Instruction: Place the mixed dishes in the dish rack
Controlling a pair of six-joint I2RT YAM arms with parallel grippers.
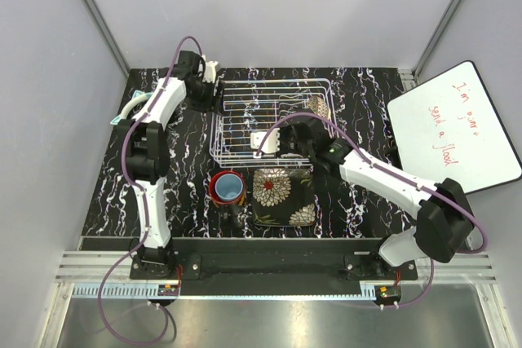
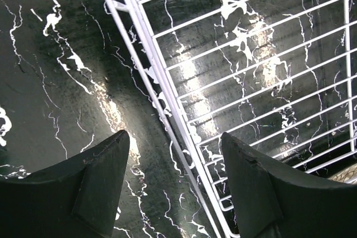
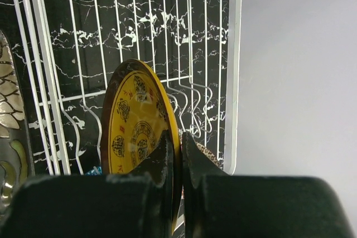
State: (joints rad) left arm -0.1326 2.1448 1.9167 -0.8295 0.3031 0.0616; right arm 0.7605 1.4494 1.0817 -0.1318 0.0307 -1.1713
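Note:
The white wire dish rack (image 1: 269,116) stands at mid-table. My right gripper (image 3: 177,143) is shut on the rim of the mustard-yellow plate (image 3: 136,121) and holds it on edge inside the rack (image 3: 234,71), near the upright prongs. In the top view that gripper (image 1: 303,138) is over the rack's near right part and hides the plate. The gold lattice-patterned bowl (image 1: 318,106) lies in the rack's right end. My left gripper (image 2: 175,160) is open and empty, its fingers straddling the rack's left wall (image 2: 167,110). It also shows in the top view (image 1: 210,95).
In front of the rack, the light blue cup (image 1: 230,186) sits inside the red mug. The black square white-flowered plate (image 1: 283,196) lies beside them. A whiteboard (image 1: 453,128) leans at the right. Grey walls close in the table.

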